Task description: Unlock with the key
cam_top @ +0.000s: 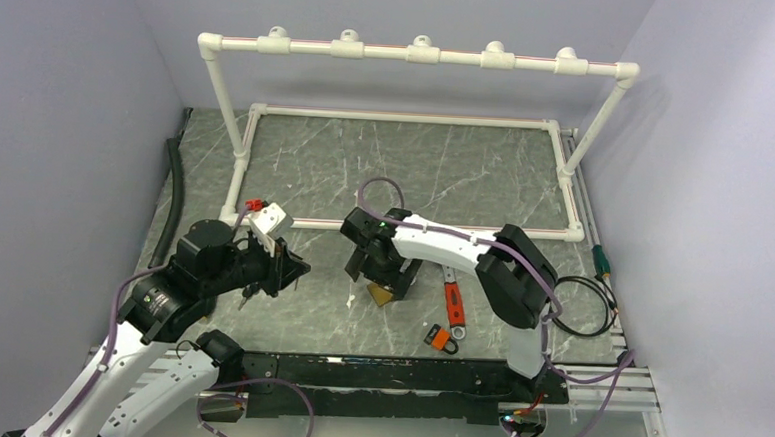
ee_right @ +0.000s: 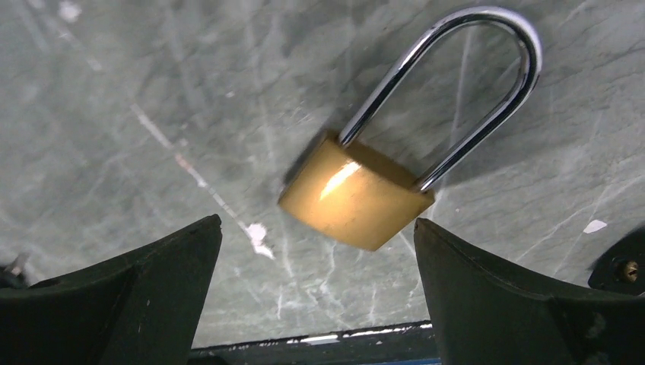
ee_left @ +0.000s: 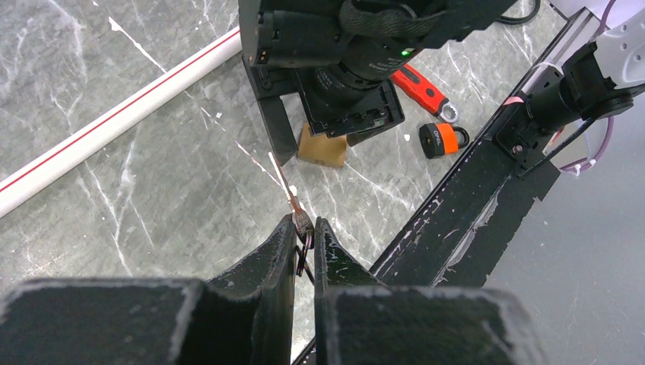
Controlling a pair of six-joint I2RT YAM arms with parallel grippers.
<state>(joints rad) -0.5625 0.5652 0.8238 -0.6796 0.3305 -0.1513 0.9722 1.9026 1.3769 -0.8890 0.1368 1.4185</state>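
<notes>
While the right gripper (cam_top: pixel 378 278) hangs over the brass padlock (cam_top: pixel 379 295) in the top view, the left gripper (cam_top: pixel 289 267) sits off to the padlock's left. Left wrist: jaws clenched on the key (ee_left: pixel 297 209), blade pointing at the padlock, short of it. Right wrist: fingers spread wide either side of the padlock, no contact. Padlock lies flat on the table (ee_right: pixel 114 114), both shackle legs in the body.

Grey marble table (cam_top: pixel 446 172) carries brass padlock (ee_right: pixel 354 198), orange padlock (cam_top: pixel 438 336), red-handled tool (cam_top: pixel 452 297), white pipe frame (cam_top: pixel 409 117).
</notes>
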